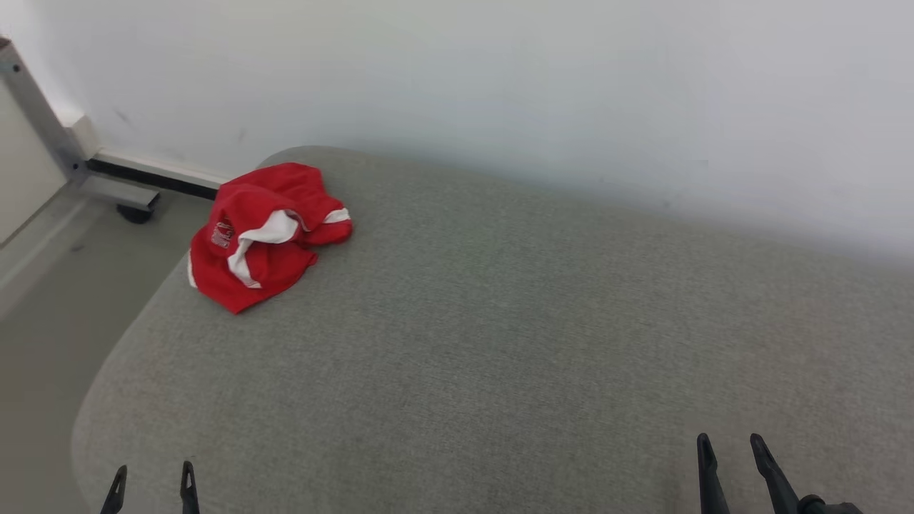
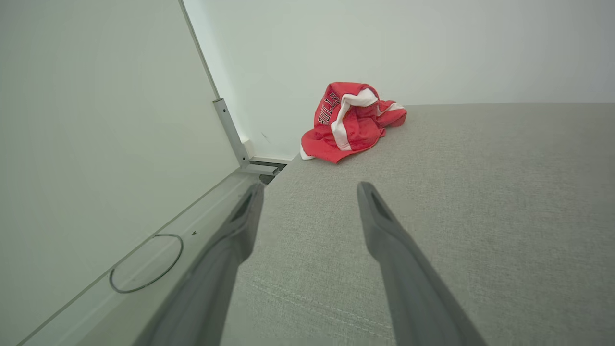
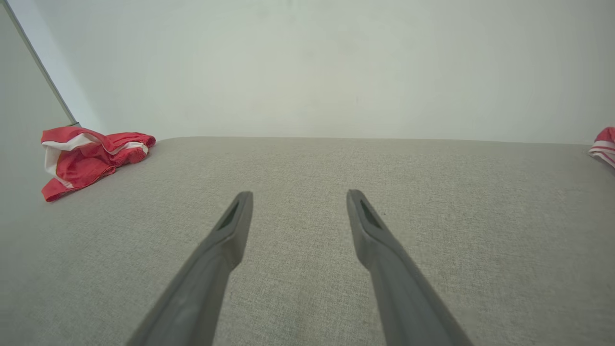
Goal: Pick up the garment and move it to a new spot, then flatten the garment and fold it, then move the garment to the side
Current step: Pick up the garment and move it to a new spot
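A red garment (image 1: 265, 233) with white trim lies crumpled near the far left corner of the grey cushioned surface (image 1: 500, 321). In the left wrist view the garment (image 2: 350, 120) sits well ahead of my open left gripper (image 2: 310, 190), with lettering showing on it. At the lower left of the head view, my left gripper (image 1: 153, 475) is far from the cloth and holds nothing. My right gripper (image 1: 730, 442) stands open at the lower right, empty, and in its wrist view (image 3: 298, 194) the garment (image 3: 89, 154) lies far off to the left.
A white wall (image 1: 500, 86) runs behind the surface. To the left the floor (image 1: 50, 285) drops away beside a pale panel with a metal frame (image 1: 43, 121). Another red and white piece of cloth (image 3: 604, 144) peeks in at the right wrist view's right edge.
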